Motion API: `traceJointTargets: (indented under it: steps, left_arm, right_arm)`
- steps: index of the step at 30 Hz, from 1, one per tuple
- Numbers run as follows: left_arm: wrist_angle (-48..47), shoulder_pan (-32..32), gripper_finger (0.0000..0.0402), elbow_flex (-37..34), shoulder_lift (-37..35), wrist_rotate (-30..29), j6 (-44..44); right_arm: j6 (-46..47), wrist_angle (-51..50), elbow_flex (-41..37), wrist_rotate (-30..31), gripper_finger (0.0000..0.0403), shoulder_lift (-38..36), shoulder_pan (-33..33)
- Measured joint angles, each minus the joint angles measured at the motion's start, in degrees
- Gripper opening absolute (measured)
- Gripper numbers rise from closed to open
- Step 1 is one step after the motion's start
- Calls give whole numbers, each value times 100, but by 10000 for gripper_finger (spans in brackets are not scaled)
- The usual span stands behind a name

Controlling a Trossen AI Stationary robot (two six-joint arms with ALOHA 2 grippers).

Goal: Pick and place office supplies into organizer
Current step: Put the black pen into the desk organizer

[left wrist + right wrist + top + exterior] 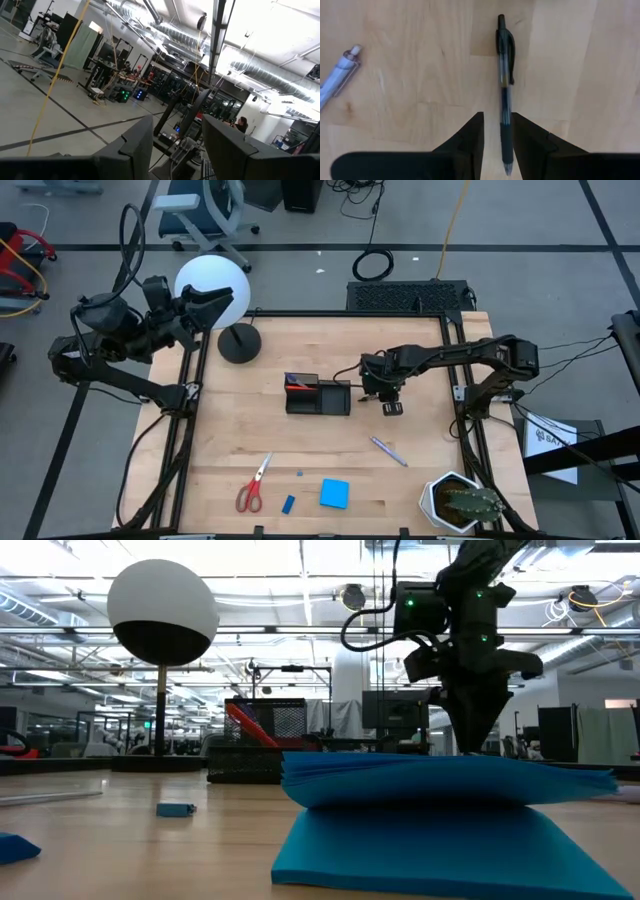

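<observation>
The left gripper [222,297] waits off the table's left edge beside the lamp, fingers [135,145] parted and holding nothing. Scissors [253,484], eraser [288,504] and blue notepad [334,494] lie near the front edge. The organizer [318,396] sits mid-table. Just right of it, the right gripper [392,408] points down, its narrow fingers [470,137] straddling the black pen [505,90]; whether they grip it I cannot tell

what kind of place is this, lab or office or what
Most likely a robotics lab or workshop in a big industrial hall. Exposed ducts run under the ceiling, cables trail over the taped concrete floor, and two robot arms are mounted at a wooden table in a metal frame.
</observation>
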Motion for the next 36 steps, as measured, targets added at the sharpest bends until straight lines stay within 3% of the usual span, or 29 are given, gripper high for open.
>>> traceJointTargets:
  steps: [19, 36]
  left_arm:
    - [0, 0, 173, -1, 0, 0, 1]
    - [-2, 0, 173, 0, 0, 0, 2]
  right_arm:
    - [-448, 331, -33, 20, 89, 106, -306]
    - [-345, 1127, -1069, -96, 89, 80, -260]
